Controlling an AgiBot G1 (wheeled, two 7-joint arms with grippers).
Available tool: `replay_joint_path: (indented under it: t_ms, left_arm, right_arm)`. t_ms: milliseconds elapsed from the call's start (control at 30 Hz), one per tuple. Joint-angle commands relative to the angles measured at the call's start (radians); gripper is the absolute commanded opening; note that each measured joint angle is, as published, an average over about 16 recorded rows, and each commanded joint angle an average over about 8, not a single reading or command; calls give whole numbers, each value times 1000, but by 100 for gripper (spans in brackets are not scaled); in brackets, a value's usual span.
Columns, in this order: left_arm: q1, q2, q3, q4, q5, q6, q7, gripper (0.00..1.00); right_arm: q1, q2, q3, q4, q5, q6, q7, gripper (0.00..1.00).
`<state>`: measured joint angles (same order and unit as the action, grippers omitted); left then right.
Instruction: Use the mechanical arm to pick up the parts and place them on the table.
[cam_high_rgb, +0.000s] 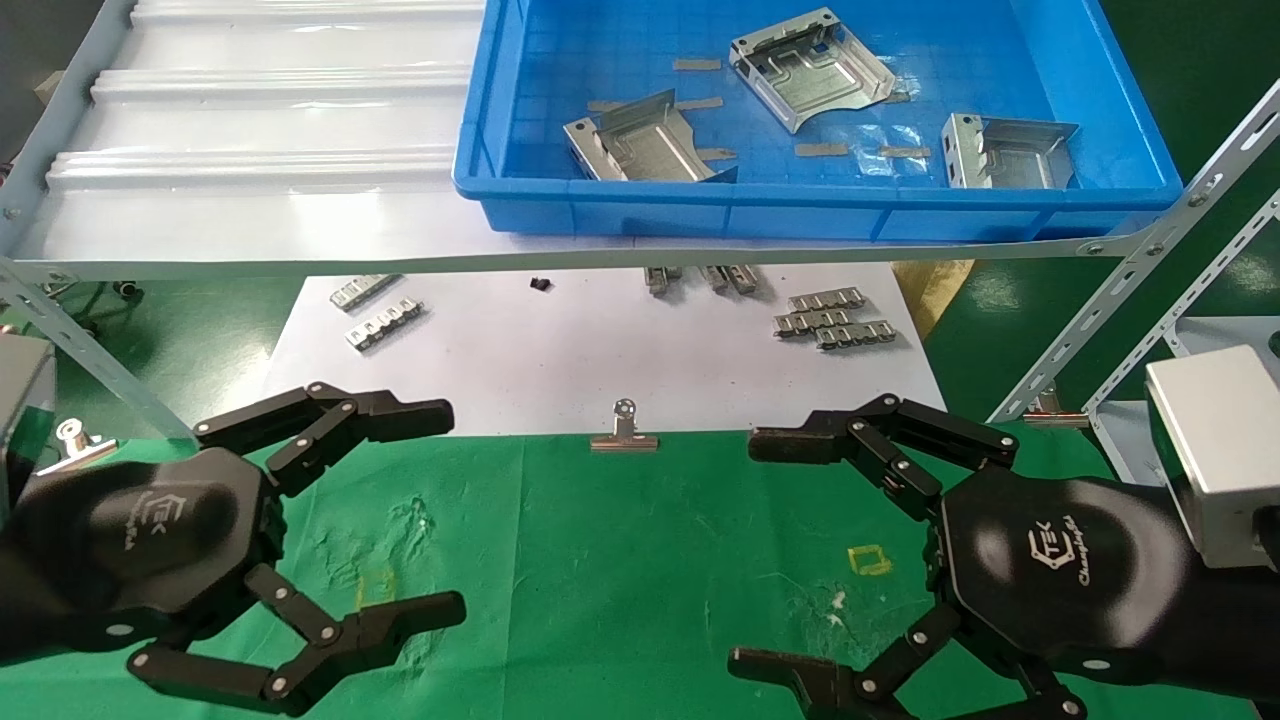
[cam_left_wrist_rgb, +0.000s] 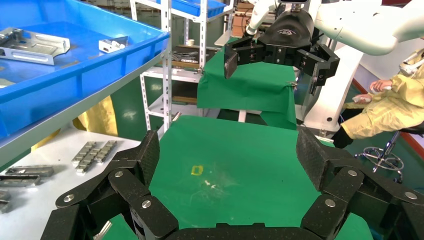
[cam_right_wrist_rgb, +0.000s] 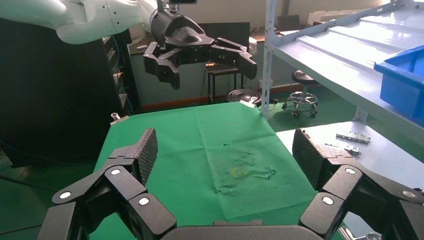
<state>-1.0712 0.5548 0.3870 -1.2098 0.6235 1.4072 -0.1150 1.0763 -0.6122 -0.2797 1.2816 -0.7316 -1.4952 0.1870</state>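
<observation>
Three silver-grey sheet-metal parts lie in the blue bin (cam_high_rgb: 800, 215) on the upper shelf: one at the back (cam_high_rgb: 810, 68), one at the front left (cam_high_rgb: 645, 140), one at the right (cam_high_rgb: 1010, 152). Two of them show in the left wrist view (cam_left_wrist_rgb: 30, 42). My right gripper (cam_high_rgb: 752, 555), with the silver box (cam_high_rgb: 1215, 450) at its wrist, hovers open and empty over the green table (cam_high_rgb: 620, 560); its own view (cam_right_wrist_rgb: 225, 150) shows only cloth between the jaws. My left gripper (cam_high_rgb: 448, 512) hovers open and empty over the table's left side, also seen in its own view (cam_left_wrist_rgb: 227, 155).
A white sheet (cam_high_rgb: 600, 360) behind the cloth carries small ribbed metal strips (cam_high_rgb: 830, 318) and a binder clip (cam_high_rgb: 624, 432) at its front edge. The shelf's front rail (cam_high_rgb: 500, 265) and slanted struts (cam_high_rgb: 1130, 290) stand between the grippers and the bin.
</observation>
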Motion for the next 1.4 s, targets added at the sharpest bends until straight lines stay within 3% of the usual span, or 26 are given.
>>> replay_joint_path:
  t_ms: [33, 567, 600, 833, 867, 1400]
  left_arm:
    - [0, 0, 0, 0, 0, 0, 0, 100]
    - [0, 0, 0, 0, 0, 0, 0, 100]
    - [0, 0, 0, 0, 0, 0, 0, 96]
    - [0, 0, 0, 0, 0, 0, 0, 10]
    - [0, 0, 0, 0, 0, 0, 0, 1]
    - [0, 0, 0, 0, 0, 0, 0, 0]
  right_arm:
    - [0, 0, 0, 0, 0, 0, 0, 100]
    - [0, 0, 0, 0, 0, 0, 0, 100]
    - [0, 0, 0, 0, 0, 0, 0, 100]
    - [0, 0, 0, 0, 0, 0, 0, 100]
    - [0, 0, 0, 0, 0, 0, 0, 100]
    - [0, 0, 0, 0, 0, 0, 0, 100]
